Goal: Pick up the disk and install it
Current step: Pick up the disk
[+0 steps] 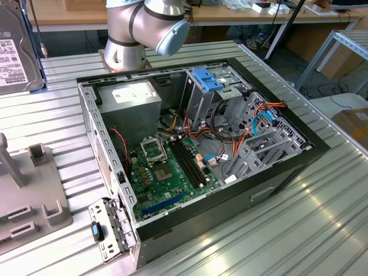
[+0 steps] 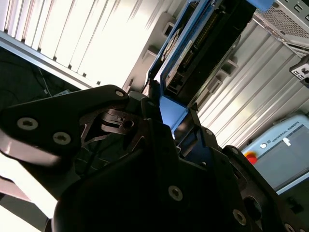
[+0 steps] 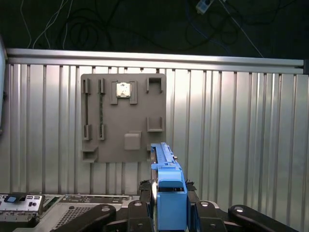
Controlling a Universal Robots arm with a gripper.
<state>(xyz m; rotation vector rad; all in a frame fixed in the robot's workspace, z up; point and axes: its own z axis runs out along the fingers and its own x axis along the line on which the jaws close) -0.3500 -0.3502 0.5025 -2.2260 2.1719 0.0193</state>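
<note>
In the exterior view, what seems to be the disk hangs upright in the air at the exterior view's left edge, its labelled face showing, though it is cut off by the frame, so I cannot be sure. It is well clear of the open computer case lying on the ribbed metal table. A grey fixture plate rests on the table below the disk, and the arm's silver joint rises behind the case. In the second wrist view, the gripper is pinched on the disk: its black fingers press against both sides of the bright blue carrier frame, and the dark drive body runs straight out past the fingertips. A teach pendant with a red button lies off to one side of the gripper, and a corner of the case sits beyond the disk's far end. In the first wrist view, the disk is seen edge-on, squeezed between the two fingers. The fixture plate lies straight ahead of the fingertips, apart from the disk, and the case's perforated wall sits close beside the gripper.
</note>
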